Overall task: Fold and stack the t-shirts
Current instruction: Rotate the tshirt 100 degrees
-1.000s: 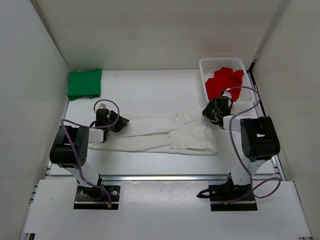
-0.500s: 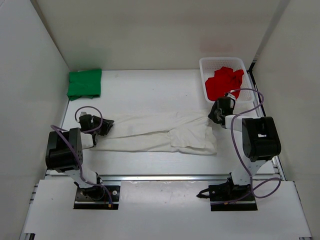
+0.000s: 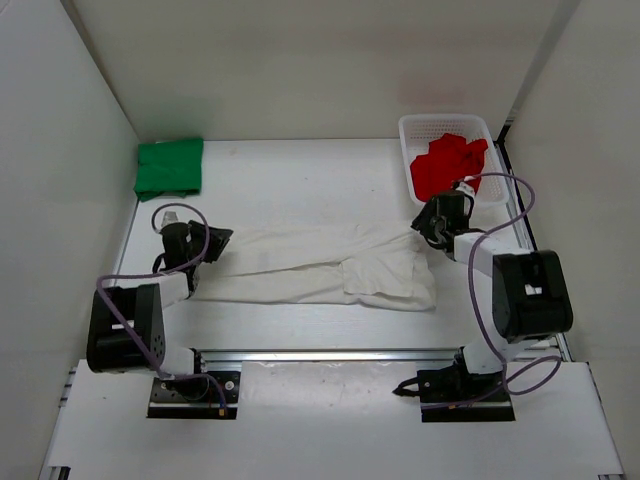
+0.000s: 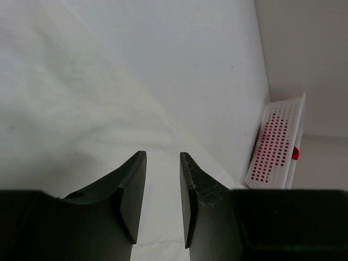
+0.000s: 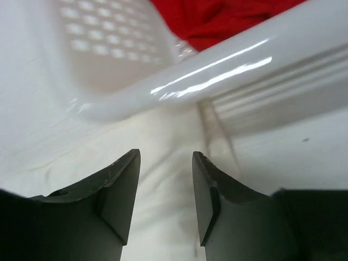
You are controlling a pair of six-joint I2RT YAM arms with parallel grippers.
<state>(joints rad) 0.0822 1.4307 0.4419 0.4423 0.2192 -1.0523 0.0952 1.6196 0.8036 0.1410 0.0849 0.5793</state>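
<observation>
Left claw [image 4: 163,155]: jaws parted by a narrow gap, with nothing seen pinched between them. It sits low over the left end of the white t-shirt [image 3: 320,265].

Right claw [image 5: 166,153]: jaws spread and empty, poised over the shirt's right upper corner, just beside the wall of the basket [image 3: 440,119].

Change noted: a second ago the left claw stood further in along the cloth. It has since drawn back toward the left edge of the table [image 3: 300,180], and the right claw has stayed beside the basket. The shirt's upper right part lies much as it did before.

Assessment: the white t-shirt has been stretched lengthwise into a long band across the table's middle and then let go. It appears partly folded along its length, with crosswise folds yet to come.

Other items: the green t-shirt [image 3: 168,167] lies folded at the far left corner, well apart. The red t-shirt [image 3: 445,165] lies crumpled in the basket, untouched.
</observation>
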